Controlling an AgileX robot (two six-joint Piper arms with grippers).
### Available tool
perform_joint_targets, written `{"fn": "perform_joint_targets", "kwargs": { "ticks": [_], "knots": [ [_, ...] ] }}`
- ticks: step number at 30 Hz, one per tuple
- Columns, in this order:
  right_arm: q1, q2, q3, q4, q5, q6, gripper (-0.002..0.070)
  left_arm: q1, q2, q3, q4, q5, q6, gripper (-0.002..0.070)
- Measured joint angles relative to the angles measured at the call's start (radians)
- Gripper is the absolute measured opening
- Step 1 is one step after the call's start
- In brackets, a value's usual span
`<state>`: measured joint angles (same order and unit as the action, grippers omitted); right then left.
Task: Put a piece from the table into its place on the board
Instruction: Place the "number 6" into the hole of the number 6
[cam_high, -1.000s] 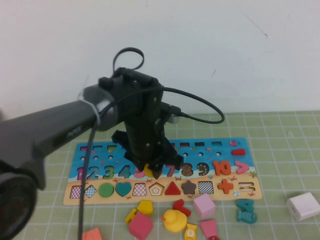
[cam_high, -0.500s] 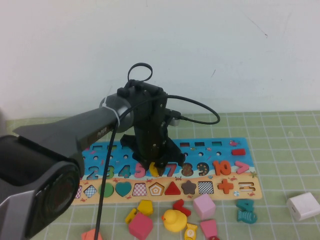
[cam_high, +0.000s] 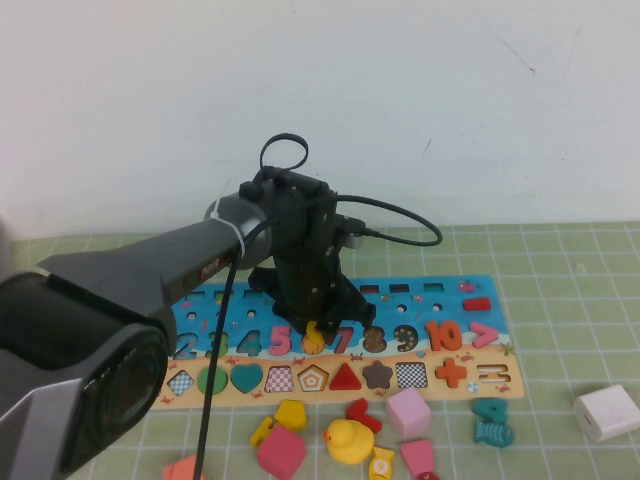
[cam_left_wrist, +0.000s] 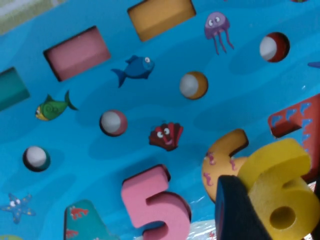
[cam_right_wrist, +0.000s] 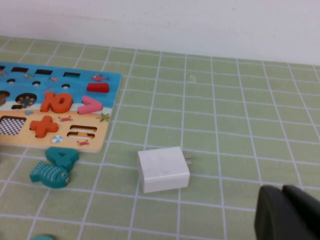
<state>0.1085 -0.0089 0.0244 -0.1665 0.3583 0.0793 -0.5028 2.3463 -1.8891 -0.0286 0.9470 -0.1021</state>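
High view: the left gripper (cam_high: 313, 335) hangs over the board (cam_high: 480, 385), its tip down among the row of numerals, between the pink 5 (cam_high: 279, 341) and the red 7 (cam_high: 341, 339). It is clamped on the piece (cam_high: 313, 338), a yellow 6, which shows just under the dark fingers at the board's numeral row. In front of the board lie loose toys, a yellow duck (cam_high: 346, 439) and a pink cube (cam_high: 408, 411) among them; a white charger (cam_high: 606, 412) sits off the board's right end.

Left wrist view: the piece (cam_left_wrist: 280, 192) is gripped against a dark finger (cam_left_wrist: 235, 212), tilted, just above the board (cam_left_wrist: 150, 95). Its orange 6-shaped recess (cam_left_wrist: 222, 160) lies beside the pink 5 (cam_left_wrist: 157, 200), partly covered by the piece.

Right wrist view: the right gripper (cam_right_wrist: 287, 212) hangs well above the green mat, beyond the board's (cam_right_wrist: 107, 107) right end and past the white charger (cam_right_wrist: 164, 169). Its fingers appear pressed together, holding nothing.
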Motion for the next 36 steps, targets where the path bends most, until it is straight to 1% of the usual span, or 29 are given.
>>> {"fn": "perform_joint_targets", "kwargs": {
  "ticks": [9,14,17,36],
  "knots": [
    [0.0,0.0,0.0,0.0,0.0,0.0,-0.0001,0.0,0.041,0.0,-0.001,0.018,0.0,0.0268],
    [0.0,0.0,0.0,0.0,0.0,0.0,-0.0001,0.0,0.041,0.0,0.029,0.014,-0.034,0.0322],
    [0.0,0.0,0.0,0.0,0.0,0.0,-0.0001,0.0,0.041,0.0,0.034,0.011,-0.039,0.0334],
    [0.0,0.0,0.0,0.0,0.0,0.0,-0.0001,0.0,0.039,0.0,0.043,-0.043,-0.05,0.0337]
  ]
}}
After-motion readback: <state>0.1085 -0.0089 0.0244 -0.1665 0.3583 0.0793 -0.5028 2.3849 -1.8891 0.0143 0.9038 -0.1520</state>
